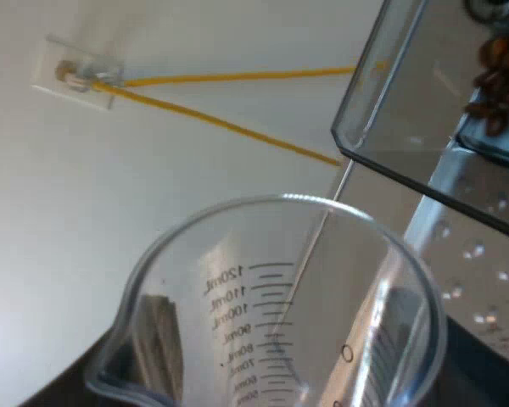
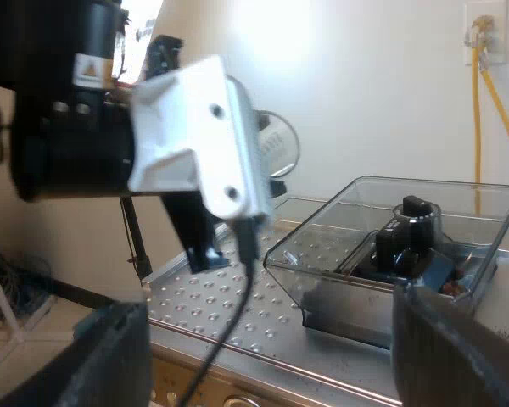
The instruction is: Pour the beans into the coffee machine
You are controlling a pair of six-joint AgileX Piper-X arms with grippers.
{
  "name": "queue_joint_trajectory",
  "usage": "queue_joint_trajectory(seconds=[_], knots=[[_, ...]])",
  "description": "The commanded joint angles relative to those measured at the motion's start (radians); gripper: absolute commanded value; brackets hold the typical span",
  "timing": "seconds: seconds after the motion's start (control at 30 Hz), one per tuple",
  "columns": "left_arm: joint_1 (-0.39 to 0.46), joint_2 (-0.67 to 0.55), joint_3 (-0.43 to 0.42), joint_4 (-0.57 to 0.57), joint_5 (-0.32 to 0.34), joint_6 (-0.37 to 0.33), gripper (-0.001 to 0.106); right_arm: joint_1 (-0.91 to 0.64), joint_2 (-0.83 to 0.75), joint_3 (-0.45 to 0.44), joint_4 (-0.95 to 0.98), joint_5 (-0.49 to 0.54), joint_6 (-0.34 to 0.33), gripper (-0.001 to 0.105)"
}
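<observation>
White wall [image 2: 365, 85], wall socket [image 1: 75, 74] with yellow cables [image 1: 229, 125], pale floor [image 2: 30, 343]

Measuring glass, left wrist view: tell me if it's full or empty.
Empty as far as visible: the measuring glass is clear down to its 70mL mark; lower, cannot tell. Beans lie in the hopper.

Your left arm [image 2: 59, 144] has a black cylindrical housing, a white two-screw plate [image 2: 195, 136] and a yellow triangular label [image 2: 86, 70].

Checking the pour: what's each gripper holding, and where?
The left gripper grips the measuring glass by its sides, below the rim; the right gripper is open, holding nothing.
</observation>
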State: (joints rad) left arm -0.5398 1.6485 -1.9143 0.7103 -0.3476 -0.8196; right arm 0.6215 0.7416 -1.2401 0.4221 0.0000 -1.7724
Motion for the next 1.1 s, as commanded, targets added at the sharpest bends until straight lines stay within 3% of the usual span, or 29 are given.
queue_joint_trajectory(seconds=[0.03, 0.1, 0.23, 0.37, 0.53, 0.63, 0.7, 0.73, 0.87, 1.03, 1.1], knots=[[0.013, -0.038, -0.01, 0.042, 0.043, -0.089, 0.04, 0.002, -0.004, -0.005, -0.014, 0.0, -0.009, 0.062], [0.029, -0.058, -0.01, 0.092, 0.085, -0.162, 0.04, 0.002, -0.004, -0.005, 0.004, 0.0, -0.016, 0.062], [0.056, -0.088, -0.01, 0.154, 0.13, -0.223, 0.04, 0.002, -0.004, -0.005, 0.067, 0.0, -0.066, 0.062], [0.091, -0.128, -0.01, 0.207, 0.163, -0.298, 0.04, 0.002, -0.004, -0.005, 0.121, 0.0, -0.071, 0.062], [0.143, -0.173, -0.01, 0.28, 0.233, -0.403, 0.03, 0.002, -0.004, -0.005, 0.136, -0.028, -0.071, 0.062], [0.155, -0.183, -0.01, 0.3, 0.256, -0.42, 0.025, 0.002, -0.004, -0.005, 0.137, -0.074, -0.071, 0.062], [0.208, -0.215, -0.01, 0.374, 0.34, -0.445, 0.012, 0.002, -0.004, -0.005, 0.137, -0.075, -0.071, 0.062], [0.225, -0.223, -0.01, 0.395, 0.348, -0.45, 0.01, 0.002, -0.004, -0.005, 0.137, -0.075, -0.071, 0.062], [0.278, -0.239, -0.01, 0.443, 0.36, -0.498, 0.011, 0.002, -0.004, -0.005, 0.144, -0.075, -0.071, 0.062], [0.367, -0.26, -0.01, 0.444, 0.459, -0.579, 0.011, 0.002, -0.004, 0.0, 0.144, -0.093, -0.071, 0.062], [0.381, -0.265, -0.01, 0.444, 0.465, -0.59, 0.011, 0.002, -0.004, 0.006, 0.144, -0.093, -0.071, 0.062]])
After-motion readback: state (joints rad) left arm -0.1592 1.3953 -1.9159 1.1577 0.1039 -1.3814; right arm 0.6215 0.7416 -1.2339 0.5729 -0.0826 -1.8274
